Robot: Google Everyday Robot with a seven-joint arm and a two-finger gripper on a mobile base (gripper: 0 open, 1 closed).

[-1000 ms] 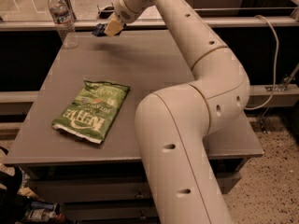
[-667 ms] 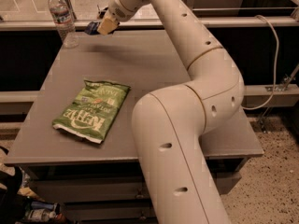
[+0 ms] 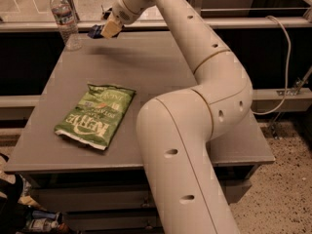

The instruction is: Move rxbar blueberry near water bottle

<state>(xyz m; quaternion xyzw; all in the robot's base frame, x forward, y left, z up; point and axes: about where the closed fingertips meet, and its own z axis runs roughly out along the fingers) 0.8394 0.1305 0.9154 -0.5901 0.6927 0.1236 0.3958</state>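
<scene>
The white arm (image 3: 195, 130) fills the right of the view, reaching from the near corner across to the far left of the desk (image 3: 161, 67) — a long stretch, which I judge is needed because the target stands at the far edge. The grey desk carries only 2 loose things. The larger is a green Kettle chip bag (image 3: 95, 115), lying flat near the front left, well apart from the action and no part of this job.

The water bottle (image 3: 62, 19) stands upright on the far-left corner, cap on, so it works as a fixed landmark.

The claw (image 3: 107, 29) hangs just right of the bottle, above the desk's far edge. It is opening around the rxbar blueberry (image 3: 94, 31), letting go of 1 end as the dark-blue wrapper sticks out leftward, toward the bottle. The bar looks lifted off the surface — a soft shadow falls on the desk beneath the claw. Holding it by the end kept the fingers away from the bottle while the bar led in.

My judgement: the carry is finished; letting go is under way, with care not to nudge the tall, tippy bottle.
</scene>
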